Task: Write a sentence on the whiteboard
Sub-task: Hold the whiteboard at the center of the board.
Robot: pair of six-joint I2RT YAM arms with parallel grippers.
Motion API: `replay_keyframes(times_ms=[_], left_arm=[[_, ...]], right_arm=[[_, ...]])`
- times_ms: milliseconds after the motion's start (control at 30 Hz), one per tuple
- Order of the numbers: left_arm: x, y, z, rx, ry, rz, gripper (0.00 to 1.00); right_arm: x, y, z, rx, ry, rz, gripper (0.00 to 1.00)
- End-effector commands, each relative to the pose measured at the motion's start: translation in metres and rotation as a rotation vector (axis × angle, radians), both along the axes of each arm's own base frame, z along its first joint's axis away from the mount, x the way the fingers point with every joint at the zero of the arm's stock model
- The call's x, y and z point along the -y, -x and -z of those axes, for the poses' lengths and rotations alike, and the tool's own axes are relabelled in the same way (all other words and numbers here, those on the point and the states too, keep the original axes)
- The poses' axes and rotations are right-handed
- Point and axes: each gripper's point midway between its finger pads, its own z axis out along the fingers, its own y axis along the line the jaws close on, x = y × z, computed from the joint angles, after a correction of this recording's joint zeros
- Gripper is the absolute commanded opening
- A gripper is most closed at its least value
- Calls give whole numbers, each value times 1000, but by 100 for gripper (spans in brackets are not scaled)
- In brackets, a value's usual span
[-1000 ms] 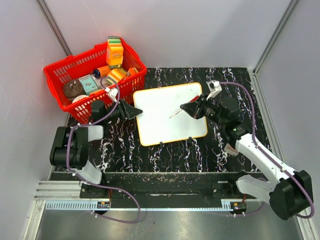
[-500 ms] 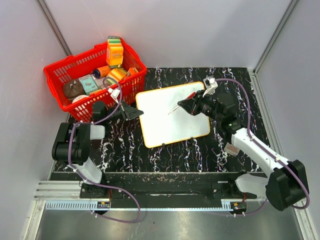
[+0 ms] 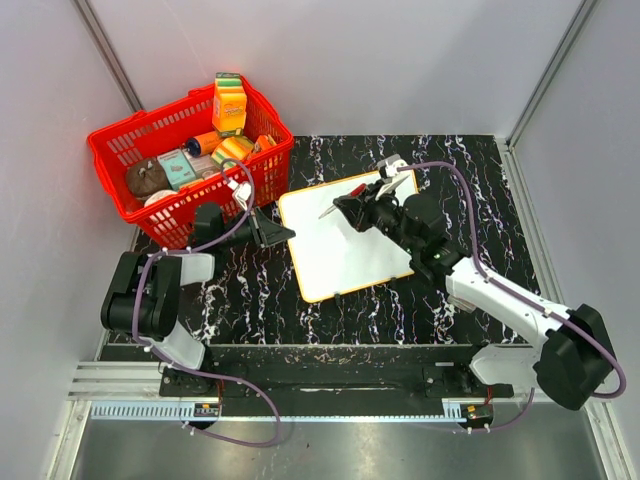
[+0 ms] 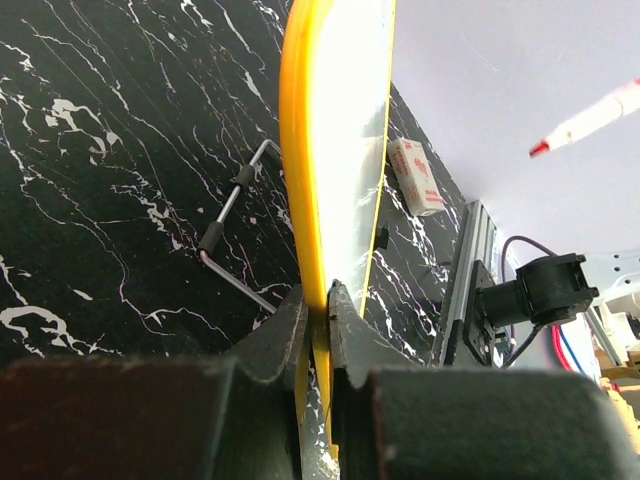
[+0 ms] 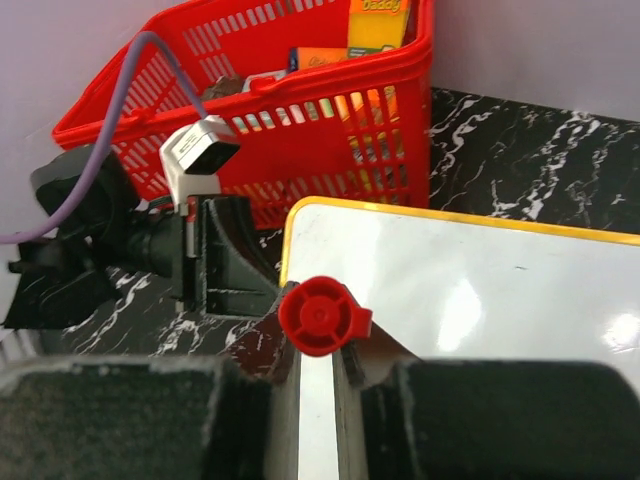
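Now whiteboard (image 3: pixel 345 250) askew, pinched in left hand (image 3: pixel 283 236); right hand (image 3: pixel 350 207) farther left, seemingly tight on marker (image 5: pixel 322 315).

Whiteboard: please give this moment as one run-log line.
left tool: shut on whiteboard edge | right tool: shut on marker | marker tip: over whiteboard, contact unclear | writing: none visible

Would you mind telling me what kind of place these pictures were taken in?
Probably a lab robot test cell: left arm and right arm bolted to a rail at a marbled table's edge, plain grey panels closing it in, a red basket of props beside the whiteboard.
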Motion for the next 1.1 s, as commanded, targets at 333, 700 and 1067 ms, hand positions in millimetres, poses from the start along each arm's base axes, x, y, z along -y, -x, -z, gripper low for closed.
replay_keyframes(times_ms=[333, 700, 1067], left_arm=[[3, -8, -17, 188, -41, 13, 59], [11, -33, -41, 259, -22, 81, 64], [9, -16, -20, 250, -94, 167, 0]], right_arm=[[8, -21, -39, 143, -40, 132, 0], [15, -16, -39, 142, -33, 141, 0], [18, -9, -39, 162, -9, 125, 0]])
